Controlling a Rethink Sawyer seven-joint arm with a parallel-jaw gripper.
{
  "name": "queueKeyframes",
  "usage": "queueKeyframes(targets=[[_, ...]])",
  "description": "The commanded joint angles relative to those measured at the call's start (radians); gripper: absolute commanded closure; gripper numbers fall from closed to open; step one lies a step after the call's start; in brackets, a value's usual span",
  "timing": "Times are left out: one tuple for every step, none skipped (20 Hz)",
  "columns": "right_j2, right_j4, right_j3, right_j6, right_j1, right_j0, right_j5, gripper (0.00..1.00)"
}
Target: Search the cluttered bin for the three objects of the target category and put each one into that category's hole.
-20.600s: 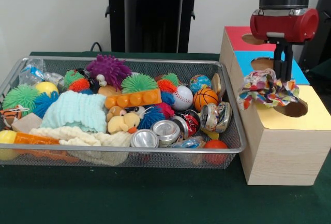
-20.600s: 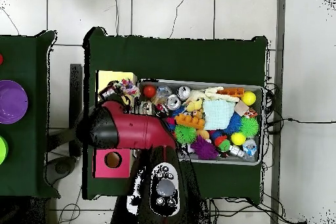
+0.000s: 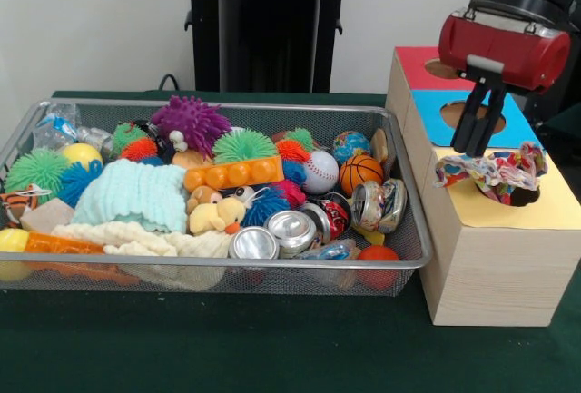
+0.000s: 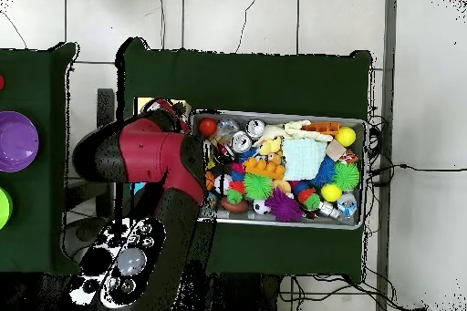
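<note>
A wrinkly whitish bundle [image 3: 495, 173] with red, blue and yellow patches lies across the round dark hole [image 3: 525, 196] in the yellow top of the wooden box [image 3: 495, 270]. My gripper [image 3: 475, 150] hangs straight above the bundle's left part, its tips at the bundle's top, the jaws closed. The wire-mesh bin [image 3: 272, 270] stands left of the box, full of toys. A wrinkly whitish and blue piece [image 3: 56, 127] sits in its back left corner. In the overhead view the red arm [image 4: 150, 157] hides the gripper and most of the box; the bin's rim [image 4: 365, 171] shows.
The box also has a blue top with a hole [image 3: 472, 113] and a red top with a hole [image 3: 442, 68] behind the yellow one. The bin holds spiky balls [image 3: 191, 122], silver cans [image 3: 292, 230], a basketball [image 3: 361, 173], a baseball [image 3: 320, 171] and a mint cloth [image 3: 132, 195].
</note>
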Motion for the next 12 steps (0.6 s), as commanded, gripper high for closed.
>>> queueKeyframes(targets=[[0.123,-0.025,0.063,0.067,0.063,-0.019,-0.044,1.00],[0.140,-0.030,0.066,0.046,0.058,-0.033,-0.048,1.00],[0.158,-0.032,0.071,0.032,0.052,-0.045,-0.050,1.00],[0.176,-0.034,0.077,0.018,0.045,-0.057,-0.053,1.00],[0.185,-0.036,0.082,0.012,0.040,-0.062,-0.054,1.00],[0.202,-0.034,0.091,0.008,0.032,-0.069,-0.056,1.00],[0.208,-0.035,0.097,0.008,0.027,-0.069,-0.057,1.00],[0.222,-0.032,0.103,0.005,0.019,-0.074,-0.052,1.00],[0.225,-0.033,0.109,0.008,0.017,-0.072,-0.050,1.00],[0.232,-0.032,0.111,0.007,0.013,-0.074,-0.043,1.00],[0.240,-0.034,0.117,0.007,0.010,-0.077,-0.045,1.00],[0.252,-0.035,0.125,0.006,0.006,-0.083,-0.052,1.00]])
